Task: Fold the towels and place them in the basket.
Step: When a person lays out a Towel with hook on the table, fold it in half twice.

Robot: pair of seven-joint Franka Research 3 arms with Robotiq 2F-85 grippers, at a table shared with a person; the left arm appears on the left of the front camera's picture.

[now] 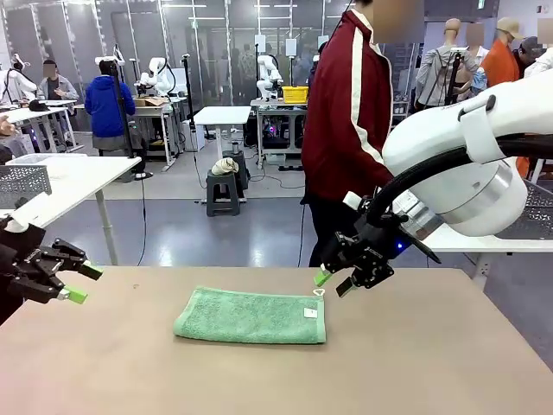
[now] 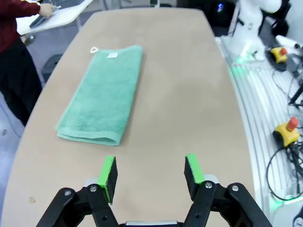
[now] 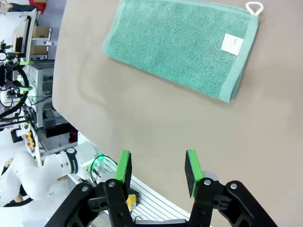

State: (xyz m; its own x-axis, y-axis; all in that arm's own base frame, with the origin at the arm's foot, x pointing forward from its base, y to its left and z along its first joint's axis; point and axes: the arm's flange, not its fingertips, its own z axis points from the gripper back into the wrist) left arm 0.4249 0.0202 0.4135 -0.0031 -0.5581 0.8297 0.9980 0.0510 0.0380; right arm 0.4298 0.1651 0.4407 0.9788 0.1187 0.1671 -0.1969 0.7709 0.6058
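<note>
The tan desk [image 1: 449,363] is spreading out under and around the sea-green towel [image 1: 251,316], and the bottom of the front view is cutting off its near edge. Beyond the towel's far right corner a person [image 1: 346,112] in a dark red jacket with white stripes is standing side-on. The person's legs are being partly hidden by the right arm [image 1: 484,164], whose white bulk is running off the picture's edge above and to the right of the towel. The towel is lying flat on the desk, folded into a long strip. Two layers are showing at its left end in the left wrist view, but how many more are lying inside cannot be told. The right tool [image 1: 333,283] is hovering high above the desk, well clear of the towel, its jaws standing apart and gripping nothing. From the front a fingertip looks close to the cloth, but it is not touching it. The left tool [image 1: 84,284] is hanging well off the towel's left end, also spread wide and carrying nothing, with its arm being cut off at the picture's side. A small white label [image 1: 310,313] is sitting near the towel's right end, its print too small to read. A white loop [image 1: 319,292] is poking out from the towel's far right corner.
</note>
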